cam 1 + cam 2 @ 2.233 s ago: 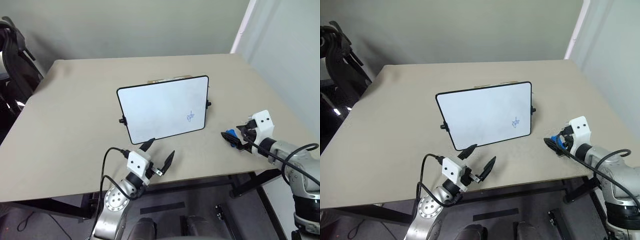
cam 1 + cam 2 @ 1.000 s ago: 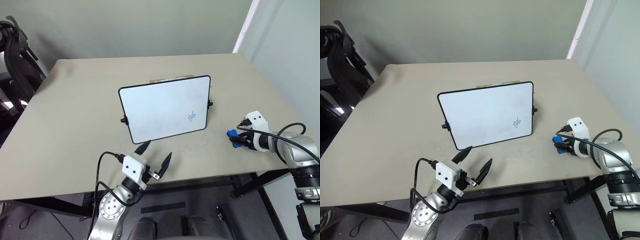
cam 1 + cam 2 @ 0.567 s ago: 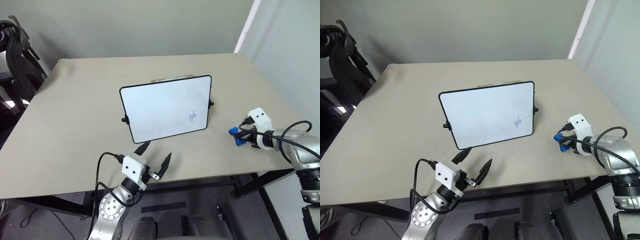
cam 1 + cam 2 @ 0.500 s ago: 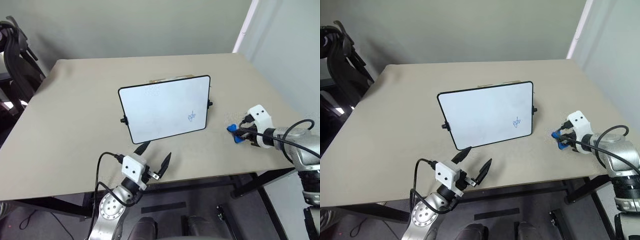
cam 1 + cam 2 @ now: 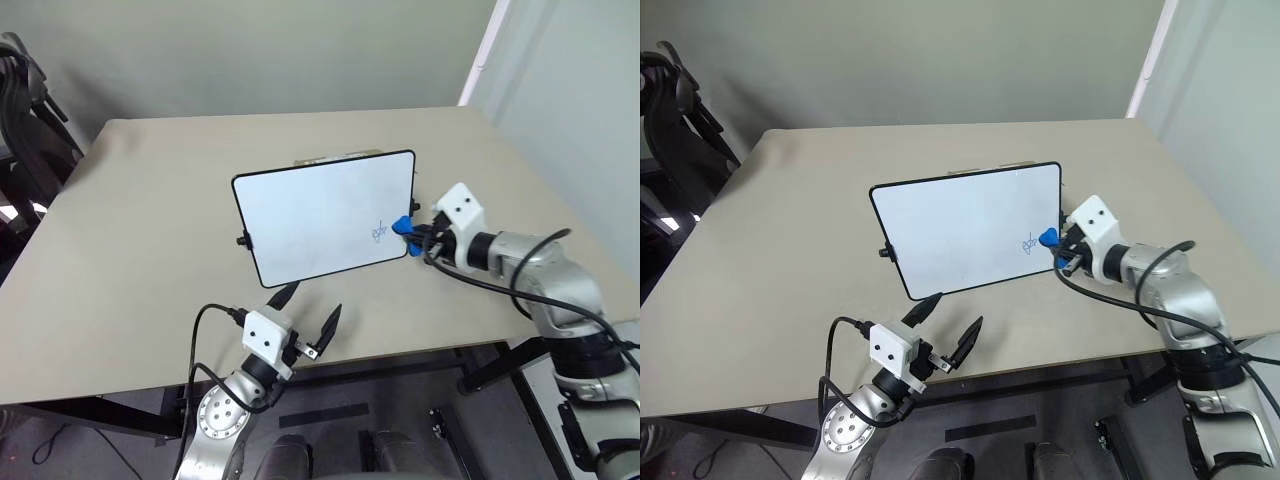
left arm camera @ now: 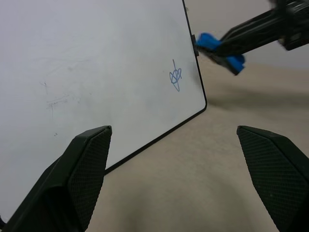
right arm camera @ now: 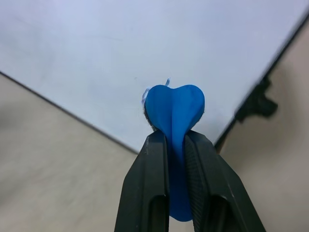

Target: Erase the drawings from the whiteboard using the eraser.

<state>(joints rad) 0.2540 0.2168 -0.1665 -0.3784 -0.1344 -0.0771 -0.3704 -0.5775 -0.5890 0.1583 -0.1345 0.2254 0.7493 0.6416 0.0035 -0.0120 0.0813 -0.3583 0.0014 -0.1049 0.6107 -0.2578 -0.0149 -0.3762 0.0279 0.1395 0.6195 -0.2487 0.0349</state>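
The whiteboard (image 5: 320, 215) stands tilted near the middle of the table, black-rimmed with small side knobs. The drawings (image 5: 380, 232), a small blue scribble, sit near its lower right corner and also appear in the left wrist view as drawings (image 6: 175, 77). My right gripper (image 5: 412, 232) is shut on the blue eraser (image 5: 401, 225), which hovers at the board's right edge just beside the scribble. In the right wrist view the eraser (image 7: 175, 112) is squeezed between the fingers and covers most of the scribble. My left gripper (image 5: 308, 315) is open, low in front of the board.
The tan table (image 5: 140, 220) spreads wide around the board. A pale wall edge (image 5: 480, 60) rises at the back right. Black chair parts (image 5: 20, 110) stand off the table's left side.
My right gripper closed on the eraser at the table's right side, lifted it and carried it left to the board's right edge. The left arm stayed put.
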